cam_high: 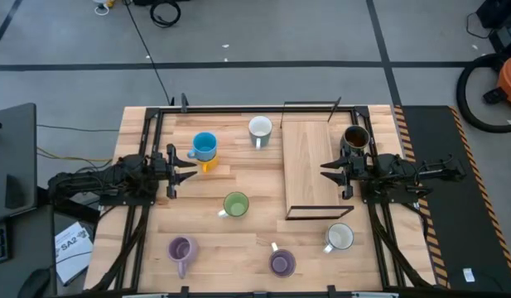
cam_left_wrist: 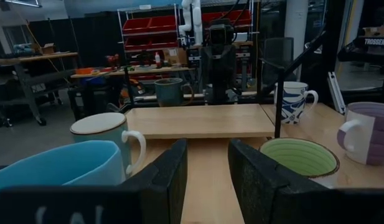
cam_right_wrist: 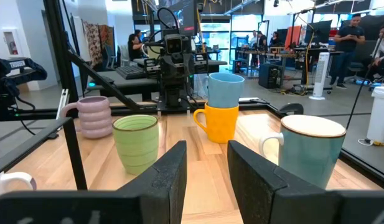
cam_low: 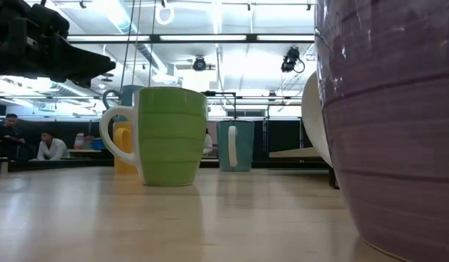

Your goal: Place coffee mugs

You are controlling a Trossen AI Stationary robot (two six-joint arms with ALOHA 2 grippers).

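In the high view several mugs stand upright on the wooden table: a blue mug (cam_high: 204, 143) stacked in an orange-yellow one (cam_high: 208, 163), a pale teal mug (cam_high: 260, 128), a green mug (cam_high: 236, 204), two purple mugs (cam_high: 182, 250) (cam_high: 282, 263), a white mug (cam_high: 340, 237) and a dark brown mug (cam_high: 355, 138). My left gripper (cam_high: 187, 166) is open, just left of the stacked pair. My right gripper (cam_high: 328, 171) is open over the right part of the raised board, below the brown mug. The wrist views show both finger pairs (cam_left_wrist: 207, 180) (cam_right_wrist: 206, 174) parted around nothing.
A raised wooden board (cam_high: 309, 170) on a black wire frame stands right of centre. Black rails (cam_high: 238, 108) run along the table's edges. Bare wood lies between the green mug and the purple mugs. In the low view a purple mug (cam_low: 391, 124) fills the right side.
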